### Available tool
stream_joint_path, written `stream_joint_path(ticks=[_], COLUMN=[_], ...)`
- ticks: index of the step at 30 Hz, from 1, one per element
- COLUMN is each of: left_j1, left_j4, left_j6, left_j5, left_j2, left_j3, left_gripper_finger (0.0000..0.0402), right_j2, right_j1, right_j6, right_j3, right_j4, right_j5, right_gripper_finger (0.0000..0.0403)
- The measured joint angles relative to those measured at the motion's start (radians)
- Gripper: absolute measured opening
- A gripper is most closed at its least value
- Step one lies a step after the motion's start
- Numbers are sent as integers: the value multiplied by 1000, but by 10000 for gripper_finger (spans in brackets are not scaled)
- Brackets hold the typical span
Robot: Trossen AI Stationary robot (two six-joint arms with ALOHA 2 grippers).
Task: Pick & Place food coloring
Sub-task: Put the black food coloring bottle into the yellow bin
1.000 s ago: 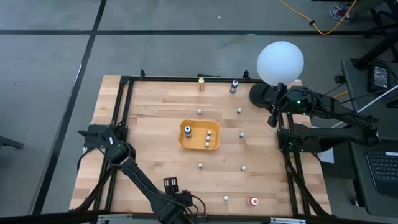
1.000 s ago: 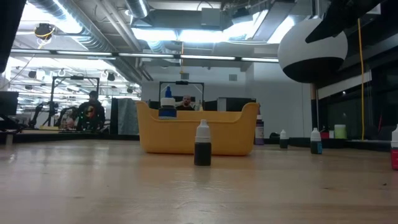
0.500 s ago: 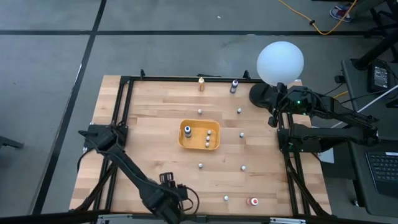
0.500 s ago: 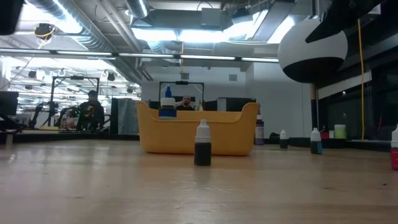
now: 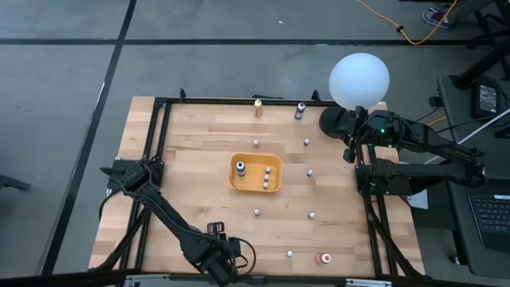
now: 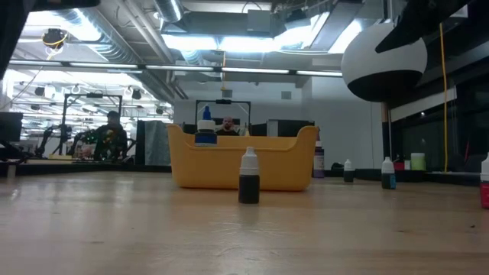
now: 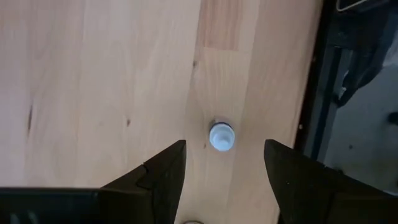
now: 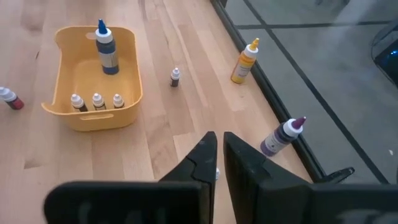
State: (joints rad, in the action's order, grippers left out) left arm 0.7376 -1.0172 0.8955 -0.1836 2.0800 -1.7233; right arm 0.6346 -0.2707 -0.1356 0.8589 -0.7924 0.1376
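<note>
Small white-capped food coloring bottles stand scattered on the wooden table, such as one (image 5: 256,212) seen dark-bodied (image 6: 248,177) in front of the orange-yellow tray (image 5: 233,177). The tray holds three small bottles (image 8: 96,101) and a taller blue one (image 8: 106,50). My left gripper (image 5: 217,233) hovers near the table's front edge, pointing steeply down. Its open fingers (image 7: 224,146) stand on either side of one upright bottle (image 7: 221,137), above it and clear of it. My right gripper (image 8: 217,163) waits shut at the back right.
An orange bottle (image 5: 257,108) and a purple one (image 5: 300,110) stand at the far edge, and a red-bodied bottle (image 5: 324,258) stands front right. A big white globe lamp (image 5: 359,80) rises at the back right. The black table frame (image 7: 317,118) runs close beside the left gripper.
My left gripper has stayed over the same spot near the front edge, and has tipped more steeply downward while staying open. No bottle has moved.
</note>
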Motion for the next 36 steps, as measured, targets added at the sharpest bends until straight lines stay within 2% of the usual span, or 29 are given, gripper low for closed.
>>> stream_joint_path(ticks=[7, 23, 36], left_j1=[-2, -8, -8], left_j4=[114, 181, 185], left_j6=[31, 51, 44], left_j5=[-2, 37, 51], left_j2=[7, 8, 11], left_j3=[66, 132, 132], left_gripper_finger=[210, 207, 122], right_j2=[0, 0, 0], right_j1=[0, 0, 0], right_j6=[-1, -2, -3], right_j3=[0, 0, 0], right_j4=[-8, -7, -7], right_j5=[0, 0, 0], right_gripper_finger=[34, 34, 34])
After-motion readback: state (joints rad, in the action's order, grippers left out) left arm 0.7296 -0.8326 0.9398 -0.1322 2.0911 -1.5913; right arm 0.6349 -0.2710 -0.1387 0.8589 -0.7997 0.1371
